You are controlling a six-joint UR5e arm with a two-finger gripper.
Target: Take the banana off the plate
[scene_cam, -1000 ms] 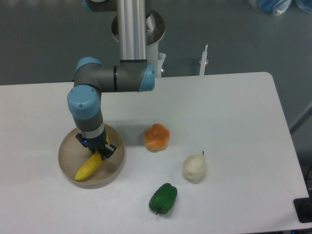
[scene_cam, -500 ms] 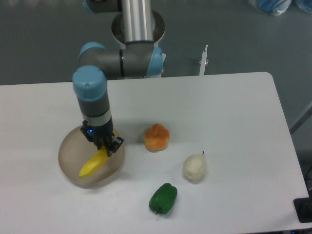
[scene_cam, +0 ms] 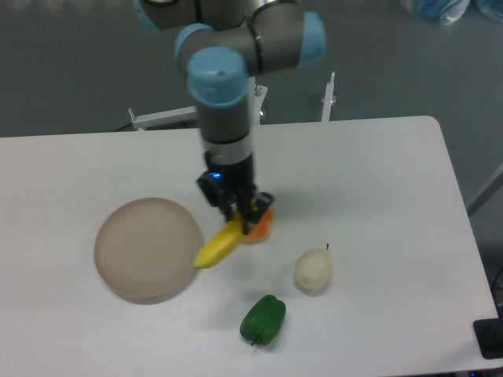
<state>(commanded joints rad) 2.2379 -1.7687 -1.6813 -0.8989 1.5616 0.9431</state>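
Note:
The yellow banana (scene_cam: pixel 218 244) hangs in the air, tilted down to the left, with my gripper (scene_cam: pixel 238 209) shut on its upper end. It is past the right rim of the beige plate (scene_cam: pixel 146 248), which lies empty on the table's left side. The gripper and banana stand in front of the orange fruit (scene_cam: pixel 262 226), hiding most of it.
A white pear-shaped fruit (scene_cam: pixel 314 270) lies right of the middle. A green pepper (scene_cam: pixel 263 319) sits near the front edge. The arm (scene_cam: pixel 225 102) reaches down from the back of the white table (scene_cam: pixel 369 188).
The gripper has lifted the banana off the plate and carried it up and to the right, over the orange fruit. The plate is now empty.

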